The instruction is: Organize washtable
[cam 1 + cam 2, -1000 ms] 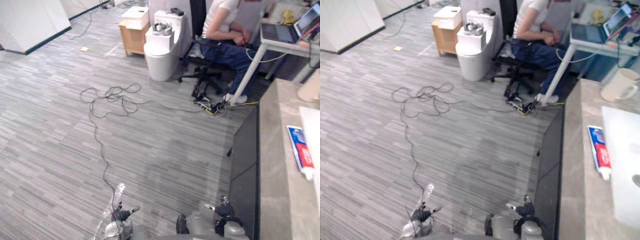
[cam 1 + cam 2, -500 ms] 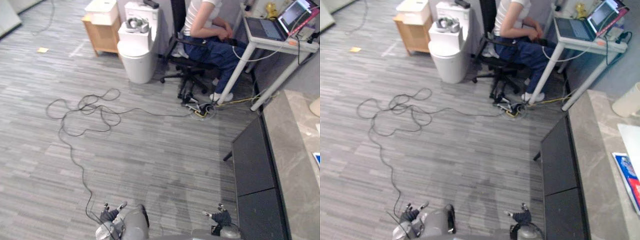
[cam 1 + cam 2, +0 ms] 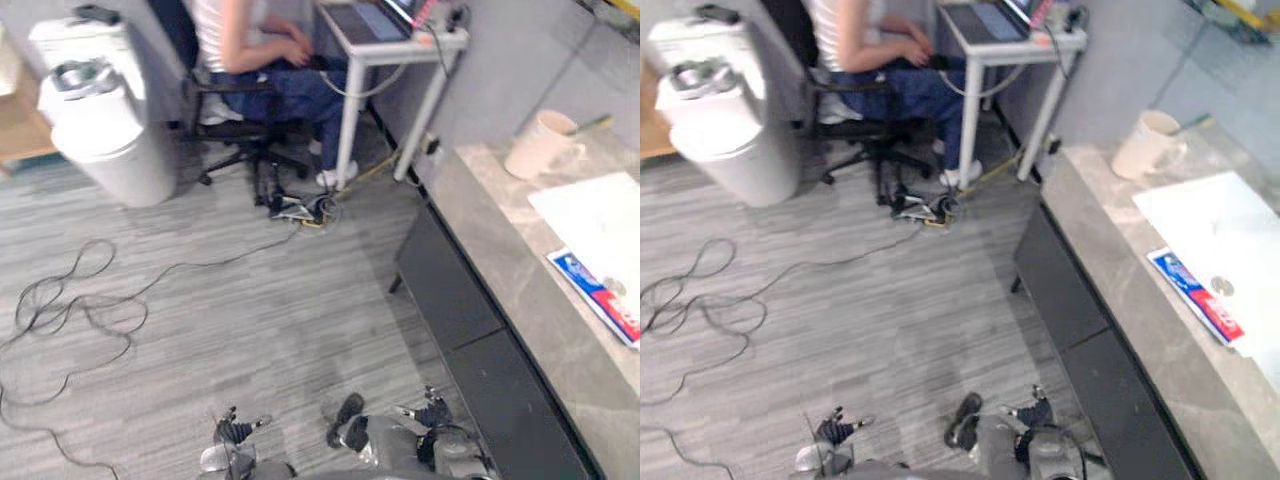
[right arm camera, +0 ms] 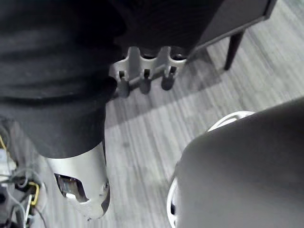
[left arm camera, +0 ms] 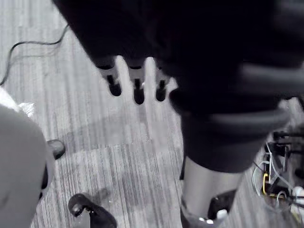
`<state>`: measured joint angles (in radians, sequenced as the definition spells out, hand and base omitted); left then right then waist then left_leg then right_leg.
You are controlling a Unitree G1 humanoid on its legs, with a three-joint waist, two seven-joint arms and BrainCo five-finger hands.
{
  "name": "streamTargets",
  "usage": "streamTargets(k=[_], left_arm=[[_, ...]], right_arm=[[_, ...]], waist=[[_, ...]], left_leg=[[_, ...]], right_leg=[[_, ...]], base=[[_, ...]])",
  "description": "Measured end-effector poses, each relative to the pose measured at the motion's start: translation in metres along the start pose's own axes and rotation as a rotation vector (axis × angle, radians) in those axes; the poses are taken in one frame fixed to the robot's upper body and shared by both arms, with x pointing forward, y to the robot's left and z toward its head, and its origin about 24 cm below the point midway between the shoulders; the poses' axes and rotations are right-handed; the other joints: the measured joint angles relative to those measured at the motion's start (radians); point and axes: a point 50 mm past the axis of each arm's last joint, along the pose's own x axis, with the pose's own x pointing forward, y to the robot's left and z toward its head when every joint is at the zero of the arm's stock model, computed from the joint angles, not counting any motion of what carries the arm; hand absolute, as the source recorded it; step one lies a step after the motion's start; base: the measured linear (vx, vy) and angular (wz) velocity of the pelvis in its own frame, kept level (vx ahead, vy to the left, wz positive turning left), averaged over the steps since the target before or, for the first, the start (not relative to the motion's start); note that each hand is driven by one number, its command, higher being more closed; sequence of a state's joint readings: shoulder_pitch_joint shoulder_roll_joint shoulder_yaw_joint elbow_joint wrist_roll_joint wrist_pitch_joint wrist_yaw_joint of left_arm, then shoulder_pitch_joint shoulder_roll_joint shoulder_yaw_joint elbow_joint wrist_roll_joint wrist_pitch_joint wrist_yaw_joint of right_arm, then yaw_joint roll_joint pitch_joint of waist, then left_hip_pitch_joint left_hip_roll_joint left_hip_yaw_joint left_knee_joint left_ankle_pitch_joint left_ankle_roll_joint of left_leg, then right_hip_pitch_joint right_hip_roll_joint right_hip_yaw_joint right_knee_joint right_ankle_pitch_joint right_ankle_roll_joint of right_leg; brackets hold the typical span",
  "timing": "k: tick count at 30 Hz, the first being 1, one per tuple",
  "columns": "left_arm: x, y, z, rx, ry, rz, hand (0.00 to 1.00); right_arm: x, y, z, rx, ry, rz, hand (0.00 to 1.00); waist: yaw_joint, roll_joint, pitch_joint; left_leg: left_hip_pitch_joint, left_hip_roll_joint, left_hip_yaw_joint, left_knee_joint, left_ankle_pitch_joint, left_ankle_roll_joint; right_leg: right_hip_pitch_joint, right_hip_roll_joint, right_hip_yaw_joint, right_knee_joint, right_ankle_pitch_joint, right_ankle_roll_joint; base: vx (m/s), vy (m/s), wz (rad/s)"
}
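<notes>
The washtable [image 3: 497, 243] runs along the right, a grey stone top over a dark cabinet [image 3: 452, 292]. On it stand a cream mug [image 3: 539, 144] at the far end, a white basin [image 3: 598, 214] and a blue and red toothpaste tube [image 3: 600, 297] lying flat beside the basin. My left hand [image 3: 236, 433] and right hand [image 3: 430, 412] hang low over the floor, well short of the counter. In the wrist views the left hand's fingers [image 5: 136, 88] and the right hand's fingers [image 4: 145, 79] are straight and hold nothing.
A person [image 3: 258, 45] sits on an office chair [image 3: 245, 140] at a white desk with a laptop [image 3: 362, 20], just beyond the washtable's far end. A white toilet [image 3: 100, 130] stands at the left. A power strip [image 3: 300, 207] lies on the floor.
The camera has swung right: the person, the toilet and the floor shifted left, and the washtable now shows with the mug, the basin and the tube. Both hands still hang low.
</notes>
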<state>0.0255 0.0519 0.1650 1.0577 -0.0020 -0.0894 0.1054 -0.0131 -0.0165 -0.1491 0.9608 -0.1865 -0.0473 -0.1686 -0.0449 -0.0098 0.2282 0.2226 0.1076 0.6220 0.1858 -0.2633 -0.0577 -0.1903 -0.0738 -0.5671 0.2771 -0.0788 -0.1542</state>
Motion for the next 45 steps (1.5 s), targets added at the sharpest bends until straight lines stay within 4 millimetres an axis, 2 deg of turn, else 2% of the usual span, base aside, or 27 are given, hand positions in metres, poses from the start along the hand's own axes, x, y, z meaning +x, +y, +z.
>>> streamTargets(k=[1,2,3,4,6,8,10,11,15,17,18,19,20,22,25,26,27,28,29,30,31,33,35,37,42,44,45], left_arm=[[0.0,-0.007,0.004,0.016,-0.013,-0.024,0.0],[0.0,-0.009,0.004,0.019,-0.017,-0.033,0.0],[0.0,-0.008,0.003,0.026,-0.014,-0.032,0.0],[-0.002,-0.01,-0.002,0.021,-0.005,-0.037,0.0],[-0.003,-0.006,-0.001,-0.014,-0.024,-0.015,0.0],[-0.003,-0.003,0.005,-0.02,-0.049,-0.007,0.0],[-0.003,-0.005,0.01,-0.028,-0.076,-0.01,0.0],[-0.004,-0.006,0.012,-0.034,-0.084,-0.011,0.0],[-0.004,-0.012,0.014,-0.048,-0.093,-0.021,0.0],[-0.004,-0.013,0.014,-0.057,-0.095,-0.021,0.0],[-0.005,-0.012,0.011,-0.066,-0.087,-0.015,0.0],[-0.004,-0.007,0.012,-0.064,-0.086,-0.003,0.0],[-0.004,-0.006,0.013,-0.061,-0.089,-0.001,0.0],[-0.002,-0.004,0.015,-0.053,-0.092,0.001,0.0],[-0.002,-0.007,0.012,-0.042,-0.068,-0.008,0.0],[-0.001,-0.009,0.012,-0.035,-0.063,-0.016,0.0],[-0.001,-0.011,0.012,-0.025,-0.061,-0.023,0.0],[-0.001,-0.014,0.013,-0.014,-0.062,-0.035,0.0],[-0.001,-0.015,0.014,-0.008,-0.063,-0.04,0.0],[0.0,-0.015,0.014,0.018,-0.063,-0.049,0.0],[0.001,-0.009,0.014,0.049,-0.064,-0.045,0.0],[0.001,-0.01,0.011,0.065,-0.047,-0.051,0.0],[0.0,-0.014,0.004,0.075,-0.02,-0.063,0.0],[-0.002,-0.015,-0.002,0.078,-0.001,-0.069,0.0],[0.0,-0.012,0.007,0.083,-0.034,-0.061,0.0],[0.0,-0.011,0.007,0.088,-0.036,-0.061,0.0],[0.0,-0.013,0.007,0.095,-0.036,-0.067,0.0]], right_arm=[[0.001,-0.004,0.001,0.013,-0.004,-0.014,0.0],[0.001,-0.004,0.0,0.018,-0.002,-0.016,0.0],[0.0,-0.004,-0.002,0.02,0.003,-0.017,0.0],[-0.002,-0.003,-0.003,0.021,0.001,-0.015,0.0],[-0.003,-0.001,-0.004,0.035,0.004,-0.011,0.0],[-0.005,0.002,-0.006,0.038,0.015,-0.006,0.0],[-0.005,0.0,-0.01,0.046,0.026,-0.014,0.0],[-0.006,-0.001,-0.011,0.051,0.031,-0.017,0.0],[-0.006,-0.003,-0.014,0.051,0.043,-0.026,0.0],[-0.006,-0.004,-0.015,0.047,0.048,-0.027,0.0],[-0.007,-0.003,-0.018,0.045,0.057,-0.025,0.0],[-0.009,-0.002,-0.023,0.047,0.071,-0.022,0.0],[-0.011,0.001,-0.027,0.048,0.081,-0.018,0.0],[-0.013,0.005,-0.029,0.047,0.09,-0.01,0.0],[-0.011,0.004,-0.021,0.038,0.06,-0.012,0.0],[-0.011,0.005,-0.017,0.042,0.042,-0.011,0.0],[-0.01,0.008,-0.013,0.039,0.031,-0.002,0.0],[-0.009,0.012,-0.009,0.038,0.023,0.01,0.0],[-0.009,0.015,-0.009,0.034,0.022,0.018,0.0],[-0.008,0.018,-0.009,0.024,0.031,0.032,0.0],[-0.008,0.02,-0.013,0.017,0.052,0.041,0.0],[-0.005,0.012,-0.015,-0.002,0.069,0.026,0.0],[-0.003,-0.002,-0.019,-0.023,0.078,-0.001,0.0],[-0.002,-0.01,-0.02,-0.013,0.085,-0.027,0.0],[-0.004,-0.008,-0.025,-0.008,0.101,-0.023,0.0],[-0.004,-0.007,-0.026,-0.002,0.106,-0.022,0.0],[-0.004,-0.01,-0.027,0.013,0.113,-0.031,0.0]], waist=[[-0.008,0.024,0.001],[-0.012,0.028,0.002],[-0.009,0.028,0.002],[0.0,0.036,0.003],[0.013,0.038,0.003],[0.021,0.02,0.012],[0.035,0.016,0.014],[0.037,0.009,0.018],[0.062,0.017,0.013],[0.065,0.022,0.009],[0.074,0.024,-0.004],[0.081,0.003,-0.02],[0.082,-0.008,-0.031],[0.094,-0.029,-0.042],[0.086,-0.02,-0.038],[0.089,-0.015,-0.036],[0.088,-0.003,-0.03],[0.084,-0.002,-0.031],[0.085,-0.003,-0.032],[0.085,-0.013,-0.037],[0.087,-0.039,-0.046],[0.082,-0.032,-0.05],[0.065,0.013,-0.045],[0.06,0.029,-0.042],[0.069,0.011,-0.03],[0.081,0.006,-0.025],[0.081,0.01,-0.023]], left_leg=[[-0.004,0.026,-0.021,0.059,-0.015,-0.028],[-0.015,0.049,-0.031,0.122,-0.024,-0.044],[-0.047,0.111,-0.053,0.305,-0.022,-0.049],[-0.101,0.185,-0.094,0.522,-0.002,-0.051],[-0.184,0.244,-0.159,0.734,-0.007,-0.056],[-0.262,0.237,-0.212,0.778,-0.007,-0.057],[-0.322,0.217,-0.25,0.731,-0.011,-0.051],[-0.358,0.183,-0.293,0.658,-0.019,-0.037],[-0.432,0.045,-0.542,0.31,-0.012,-0.034],[-0.446,0.025,-0.605,0.195,0.018,-0.051],[-0.424,0.018,-0.602,0.2,0.106,-0.021],[-0.418,0.012,-0.554,0.228,0.101,0.007],[-0.418,0.012,-0.527,0.238,0.085,0.015],[-0.392,0.009,-0.441,0.263,0.046,0.048],[-0.296,0.005,-0.372,0.215,0.025,0.082],[-0.251,0.008,-0.333,0.196,0.016,0.085],[-0.207,0.015,-0.295,0.174,0.016,0.085],[-0.179,0.025,-0.272,0.148,0.016,0.085],[-0.17,0.029,-0.262,0.138,0.016,0.085],[-0.16,0.029,-0.249,0.12,0.016,0.075],[-0.159,0.004,-0.246,0.107,0.016,0.061],[-0.156,-0.002,-0.269,0.103,0.017,0.046],[-0.153,0.001,-0.316,0.095,0.02,0.039],[-0.141,0.022,-0.324,0.103,0.02,0.026],[-0.224,0.092,-0.352,0.353,0.015,0.016],[-0.222,0.079,-0.413,0.342,-0.021,0.001],[-0.207,0.047,-0.465,0.262,-0.024,-0.002]], right_leg=[[0.01,0.025,0.019,-0.003,-0.03,0.024],[0.024,0.036,0.026,-0.007,-0.04,0.031],[0.071,0.068,0.052,-0.031,-0.049,0.031],[0.122,0.107,0.09,-0.056,-0.059,0.018],[0.158,0.147,0.172,-0.054,-0.089,-0.004],[0.189,0.155,0.252,-0.055,-0.103,-0.015],[0.217,0.156,0.339,-0.055,-0.106,-0.009],[0.236,0.158,0.402,-0.054,-0.109,0.011],[0.274,0.141,0.588,-0.05,-0.145,0.052],[0.272,0.139,0.666,-0.038,-0.164,0.089],[0.272,0.134,0.724,-0.009,-0.198,0.114],[0.271,0.112,0.765,0.01,-0.215,0.134],[0.269,0.1,0.766,0.011,-0.215,0.137],[0.237,0.066,0.757,0.06,-0.197,0.173],[0.16,0.032,0.673,0.259,-0.178,0.245],[0.117,0.0,0.593,0.361,-0.196,0.248],[0.092,-0.04,0.497,0.398,-0.209,0.231],[0.08,-0.079,0.387,0.372,-0.212,0.221],[0.076,-0.091,0.343,0.341,-0.209,0.218],[0.07,-0.108,0.269,0.24,-0.169,0.204],[0.054,-0.121,0.233,0.135,-0.051,0.191],[0.072,-0.106,0.24,0.105,-0.064,0.195],[0.104,-0.089,0.238,0.041,-0.058,0.198],[0.141,-0.059,0.237,-0.008,-0.046,0.197],[0.202,-0.015,0.261,-0.054,-0.043,0.187],[0.201,-0.006,0.306,-0.064,-0.037,0.182],[0.199,-0.006,0.332,-0.07,-0.026,0.191]], base=[[0.23,-0.033,-0.49],[0.24,-0.081,-0.5],[0.25,-0.11,-0.72],[0.3,-0.117,-0.9],[0.24,-0.041,-1.22],[0.24,0.035,-1.43],[0.27,0.085,-1.44],[0.26,0.147,-1.26],[0.28,0.249,-1.43],[0.35,0.33,-1.38],[0.4,0.419,-1.41],[0.42,0.425,-1.31],[0.42,0.408,-1.07],[0.37,0.356,-0.92],[0.2,0.218,-0.84],[0.14,0.173,-0.85],[0.12,0.123,-0.92],[0.1,0.068,-0.66],[0.1,0.018,-0.49],[0.11,-0.038,-0.44],[0.11,-0.069,-0.39],[0.1,-0.093,-0.34],[0.07,-0.055,-0.17],[0.04,-0.055,-0.05],[-0.01,-0.069,-0.16],[0.0,0.057,-0.63],[-0.01,0.084,-0.5]])
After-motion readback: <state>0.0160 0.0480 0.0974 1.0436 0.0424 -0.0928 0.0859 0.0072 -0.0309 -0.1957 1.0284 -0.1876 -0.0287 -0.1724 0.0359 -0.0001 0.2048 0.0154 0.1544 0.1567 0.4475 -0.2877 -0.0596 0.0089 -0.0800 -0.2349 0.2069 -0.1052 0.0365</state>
